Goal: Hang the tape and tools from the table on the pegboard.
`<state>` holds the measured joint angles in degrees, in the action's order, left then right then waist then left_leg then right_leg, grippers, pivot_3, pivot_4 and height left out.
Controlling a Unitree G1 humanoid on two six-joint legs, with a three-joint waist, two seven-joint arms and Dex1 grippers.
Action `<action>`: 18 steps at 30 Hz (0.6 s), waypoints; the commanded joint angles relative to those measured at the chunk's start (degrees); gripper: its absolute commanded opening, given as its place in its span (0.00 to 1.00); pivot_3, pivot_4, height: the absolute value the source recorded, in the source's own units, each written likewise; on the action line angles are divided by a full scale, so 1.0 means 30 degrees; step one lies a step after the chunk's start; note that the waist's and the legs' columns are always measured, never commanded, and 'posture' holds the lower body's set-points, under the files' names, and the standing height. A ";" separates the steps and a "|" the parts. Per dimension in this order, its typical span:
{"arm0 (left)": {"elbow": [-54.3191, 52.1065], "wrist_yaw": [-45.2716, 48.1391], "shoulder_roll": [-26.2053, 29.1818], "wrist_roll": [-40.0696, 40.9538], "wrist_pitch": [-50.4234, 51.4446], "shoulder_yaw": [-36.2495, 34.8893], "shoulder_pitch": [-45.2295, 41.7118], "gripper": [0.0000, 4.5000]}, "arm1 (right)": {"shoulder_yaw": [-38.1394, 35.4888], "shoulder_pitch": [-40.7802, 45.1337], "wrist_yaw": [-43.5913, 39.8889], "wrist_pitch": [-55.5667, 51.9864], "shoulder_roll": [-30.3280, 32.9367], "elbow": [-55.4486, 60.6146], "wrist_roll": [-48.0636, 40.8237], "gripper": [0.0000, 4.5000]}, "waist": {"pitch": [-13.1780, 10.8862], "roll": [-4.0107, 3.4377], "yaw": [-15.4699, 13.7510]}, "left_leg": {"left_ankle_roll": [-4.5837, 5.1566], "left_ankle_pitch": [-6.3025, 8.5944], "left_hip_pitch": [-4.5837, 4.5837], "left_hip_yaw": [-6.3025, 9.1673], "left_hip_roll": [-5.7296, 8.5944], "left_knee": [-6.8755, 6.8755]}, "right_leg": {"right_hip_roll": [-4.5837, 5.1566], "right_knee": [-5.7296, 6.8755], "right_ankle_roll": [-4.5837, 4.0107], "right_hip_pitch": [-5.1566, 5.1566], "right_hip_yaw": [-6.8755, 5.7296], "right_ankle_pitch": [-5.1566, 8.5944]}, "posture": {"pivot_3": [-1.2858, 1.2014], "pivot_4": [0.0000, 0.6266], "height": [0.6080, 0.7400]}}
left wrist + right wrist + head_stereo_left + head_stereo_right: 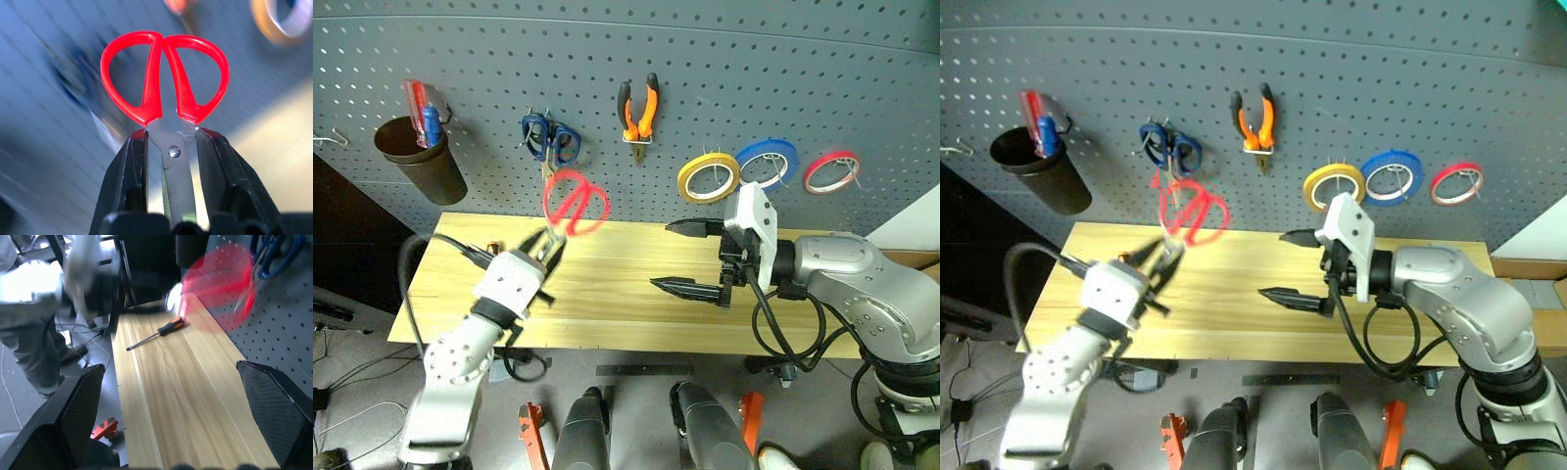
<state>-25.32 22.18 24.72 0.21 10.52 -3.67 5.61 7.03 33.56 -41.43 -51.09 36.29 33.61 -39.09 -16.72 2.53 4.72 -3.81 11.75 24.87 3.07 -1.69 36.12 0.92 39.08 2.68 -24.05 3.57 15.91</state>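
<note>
1. The left gripper pinches the red-handled scissors by the blades just below the pivot, handle loops leading toward the pegboard and raised clear of the table.
2. The right gripper hangs over the right half of the table with its fingers spread wide, holding nothing.
3. Of the task's things, the tape and the orange-and-black pliers already hang on the board; the slim screwdriver lies on the table's left end, near the far edge.
4. To do this step well, I would keep the loops facing the board and slide one loop over a free hook — only then ease the pinch.
5. A likely slip: the grip sits on smooth blades, so a knock against the board could twist the scissors.
6. Room is tight on the left, where the blue-handled scissors hang just above the red loops and the dark cup lies further left.
7. Bare board lies between the blue scissors and the pliers — the clearest lane.
</note>
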 commanded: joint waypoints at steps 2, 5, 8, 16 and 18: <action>0.0154 0.0105 -0.0187 0.0304 0.3654 0.0711 -0.0495 0.24 | 0.0108 0.0416 0.0131 -0.0515 0.0028 0.0606 -0.0302 1.00 | 0.0000 0.0001 -0.0035 | 0.0000 -0.0001 0.0001 0.0015 0.0002 0.0006 | -0.0005 0.0005 0.0001 0.0000 -0.0010 0.0000 | 0.48 0.42 1.00; 0.1736 -0.0641 -0.0692 0.0454 0.6871 0.0456 -0.2207 0.24 | 0.0448 0.0544 0.0283 -0.1005 -0.0081 0.0610 -0.0426 1.00 | 0.0000 -0.0001 -0.0090 | 0.0003 -0.0003 -0.0003 0.0021 0.0008 0.0024 | -0.0008 0.0010 0.0003 0.0014 -0.0016 -0.0001 | 0.48 0.43 1.00; 0.3162 -0.0815 -0.0769 0.0528 0.8525 0.0347 -0.3709 0.24 | 0.0775 0.0700 0.0326 -0.1278 -0.0224 0.0553 -0.0323 1.00 | 0.0000 0.0000 -0.0026 | 0.0004 -0.0002 0.0000 0.0023 0.0006 0.0041 | -0.0016 0.0012 0.0006 0.0018 -0.0015 -0.0003 | 0.47 0.43 1.00; 0.6440 -0.0633 -0.1457 0.0894 1.1282 0.1279 -0.5599 0.24 | 0.1618 0.1040 0.0572 -0.1313 -0.0633 0.0183 0.0182 1.00 | -0.0001 0.0000 0.0017 | 0.0004 -0.0001 0.0001 0.0013 0.0005 0.0022 | -0.0005 0.0005 0.0004 0.0007 -0.0009 -0.0003 | 0.47 0.45 1.00; 0.6577 -0.0675 -0.1537 0.0902 1.1503 0.1330 -0.5555 0.24 | 0.1631 0.1052 0.0615 -0.1364 -0.0641 0.0229 0.0146 1.00 | -0.0001 0.0001 0.0010 | 0.0004 -0.0001 0.0003 0.0016 0.0006 0.0022 | -0.0002 0.0006 0.0004 0.0008 -0.0011 -0.0003 | 0.47 0.45 1.00</action>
<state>-4.51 20.48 19.98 2.78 44.70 0.29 -11.24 12.55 36.05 -39.74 -55.23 34.44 33.30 -38.88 -16.73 2.53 4.75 -3.80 11.74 24.87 3.12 -1.68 36.18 0.91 39.10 2.69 -24.02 3.53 15.90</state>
